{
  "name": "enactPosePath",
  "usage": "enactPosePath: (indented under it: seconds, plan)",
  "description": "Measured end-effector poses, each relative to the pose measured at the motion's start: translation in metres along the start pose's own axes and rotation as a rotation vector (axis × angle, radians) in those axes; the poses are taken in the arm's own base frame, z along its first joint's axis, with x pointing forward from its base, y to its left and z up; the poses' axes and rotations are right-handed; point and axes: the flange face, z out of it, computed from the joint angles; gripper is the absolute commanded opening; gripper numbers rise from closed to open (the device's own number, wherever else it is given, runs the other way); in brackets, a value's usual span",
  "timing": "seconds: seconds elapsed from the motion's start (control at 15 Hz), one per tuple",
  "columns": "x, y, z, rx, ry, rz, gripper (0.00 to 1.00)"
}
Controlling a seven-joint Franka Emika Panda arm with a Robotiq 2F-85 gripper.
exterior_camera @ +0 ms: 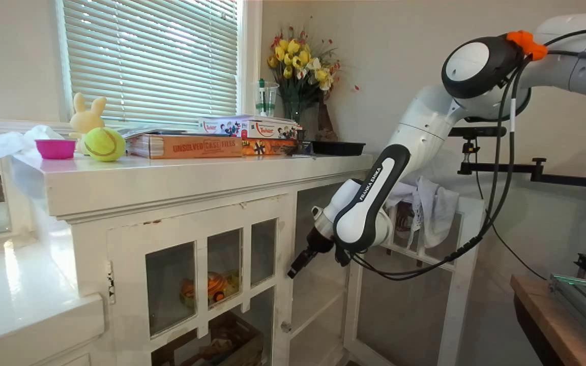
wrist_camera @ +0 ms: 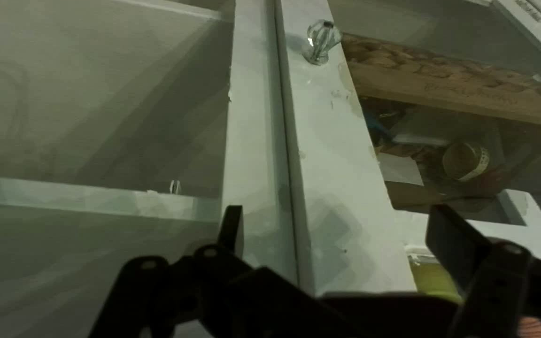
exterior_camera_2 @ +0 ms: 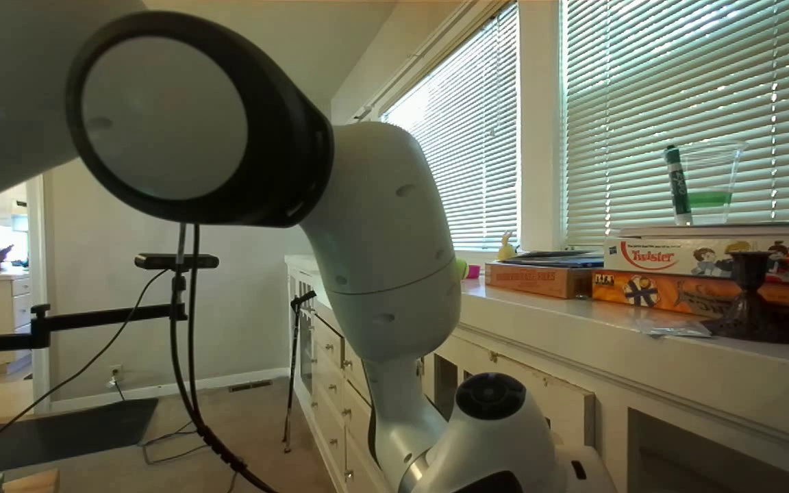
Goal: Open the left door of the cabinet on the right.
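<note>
We see chipped painted wood and glass on the left door (exterior_camera: 201, 287), a smooth, glassy knob (wrist_camera: 321, 42), glossy painted cabinet (exterior_camera: 211, 175), matt tool (wrist_camera: 338, 232), fuzzy ball (exterior_camera: 105, 144), smooth plastic bowl (exterior_camera: 55, 149), cardboard boxes (exterior_camera: 204, 147), rumpled cloth (exterior_camera: 436, 216).

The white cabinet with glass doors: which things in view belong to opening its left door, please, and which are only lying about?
Belong to the job:
- cabinet
- left door
- glass knob on it
- tool, open

Only lying about:
- tennis ball
- toy rabbit
- pink bowl
- Twister box
- marker
- flowers
- black tray
</note>
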Motion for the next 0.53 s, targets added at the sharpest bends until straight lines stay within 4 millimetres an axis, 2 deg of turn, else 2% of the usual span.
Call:
enactPosePath:
  seconds: [0.53]
  plan:
    - [0.008,-0.015,0.000,0.021,0.016,-0.214,1.00]
